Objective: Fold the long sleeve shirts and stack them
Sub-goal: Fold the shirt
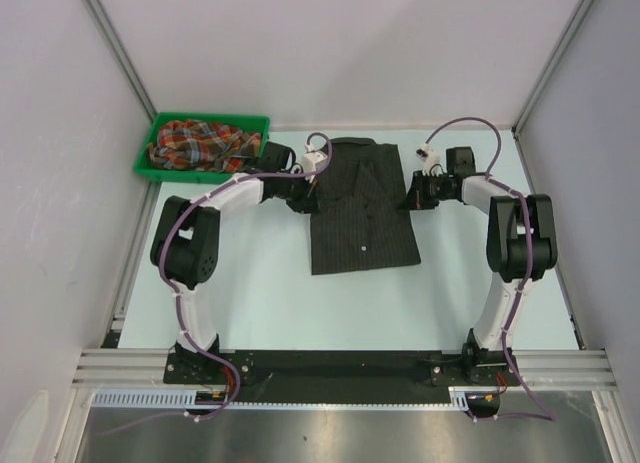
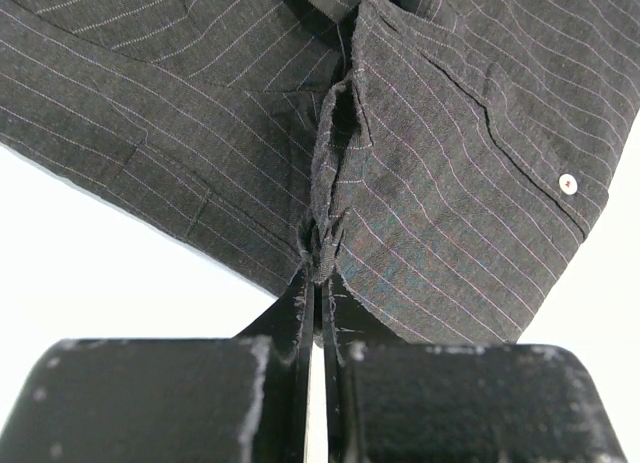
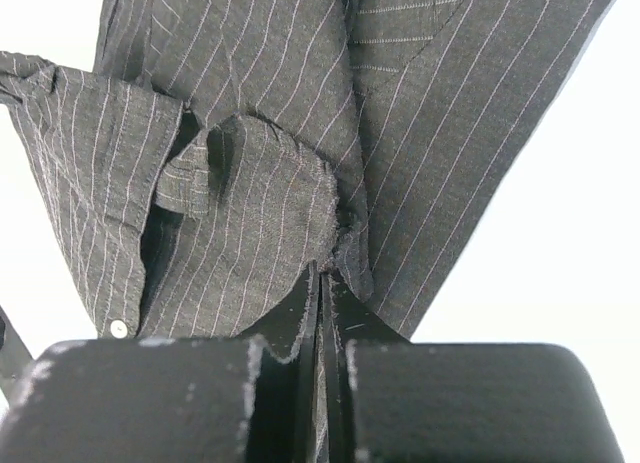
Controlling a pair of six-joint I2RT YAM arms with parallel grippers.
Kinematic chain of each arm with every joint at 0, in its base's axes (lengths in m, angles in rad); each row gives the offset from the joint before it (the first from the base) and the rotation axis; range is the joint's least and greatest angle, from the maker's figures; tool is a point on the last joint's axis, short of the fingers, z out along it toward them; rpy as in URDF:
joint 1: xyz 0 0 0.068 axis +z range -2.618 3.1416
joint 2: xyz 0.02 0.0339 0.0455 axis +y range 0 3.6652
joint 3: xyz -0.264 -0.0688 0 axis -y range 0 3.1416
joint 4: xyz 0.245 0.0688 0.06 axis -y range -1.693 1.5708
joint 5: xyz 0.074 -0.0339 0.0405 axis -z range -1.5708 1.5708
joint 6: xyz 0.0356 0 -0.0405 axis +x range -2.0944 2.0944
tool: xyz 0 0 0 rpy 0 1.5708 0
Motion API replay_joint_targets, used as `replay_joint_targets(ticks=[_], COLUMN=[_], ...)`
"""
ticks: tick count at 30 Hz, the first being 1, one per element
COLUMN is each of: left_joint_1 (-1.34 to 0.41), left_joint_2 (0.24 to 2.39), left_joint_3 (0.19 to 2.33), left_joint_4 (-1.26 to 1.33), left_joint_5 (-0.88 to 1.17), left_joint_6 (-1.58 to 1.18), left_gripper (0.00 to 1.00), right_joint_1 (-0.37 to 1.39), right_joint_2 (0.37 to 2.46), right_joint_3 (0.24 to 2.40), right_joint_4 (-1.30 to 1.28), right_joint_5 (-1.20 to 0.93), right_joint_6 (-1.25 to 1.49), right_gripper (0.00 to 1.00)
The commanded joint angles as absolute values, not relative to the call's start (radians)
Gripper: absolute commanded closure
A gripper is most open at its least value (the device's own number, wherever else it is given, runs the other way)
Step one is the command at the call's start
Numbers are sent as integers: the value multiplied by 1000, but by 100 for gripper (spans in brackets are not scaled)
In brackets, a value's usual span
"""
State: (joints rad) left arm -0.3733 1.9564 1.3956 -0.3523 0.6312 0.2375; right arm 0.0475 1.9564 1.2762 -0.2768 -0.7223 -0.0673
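Two closed grips: left end effector (image 2: 318,275) and right end effector (image 3: 326,271) on folded black pinstriped shirt (image 1: 362,218)

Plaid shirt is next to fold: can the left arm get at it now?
Likely within reach: the plaid shirt lies uncovered in the green bin beside that arm. But not yet: the left gripper is shut on the black shirt.

Entry: black pinstriped shirt (image 2: 450,183) is running off the top edge in both wrist views, its bunched cloth burying the tips of the left gripper (image 2: 318,273) and right gripper (image 3: 335,268). Entry: plaid shirt (image 1: 200,143) is lying crumpled in the green bin (image 1: 146,151), its sleeves and collar possibly tucking underneath and too small to make out.
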Motion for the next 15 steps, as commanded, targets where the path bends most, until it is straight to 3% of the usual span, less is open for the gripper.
replay_joint_targets(ticks=[1, 6, 15], left_joint_1=[-379, -379, -377], left_joint_2=[1934, 1968, 2123], left_joint_3=[1443, 1486, 1600], left_joint_4=[-328, -337, -439], left_joint_5=[638, 598, 512], left_joint_6=[258, 273, 232], left_gripper=[100, 100, 99], right_joint_1=[26, 6, 31], right_joint_2=[1902, 1838, 1976], right_joint_3=[1283, 1232, 1272], right_joint_4=[-219, -129, -143], right_joint_5=[-733, -735, -687], right_joint_6=[-45, -14, -8], right_gripper=[100, 100, 100])
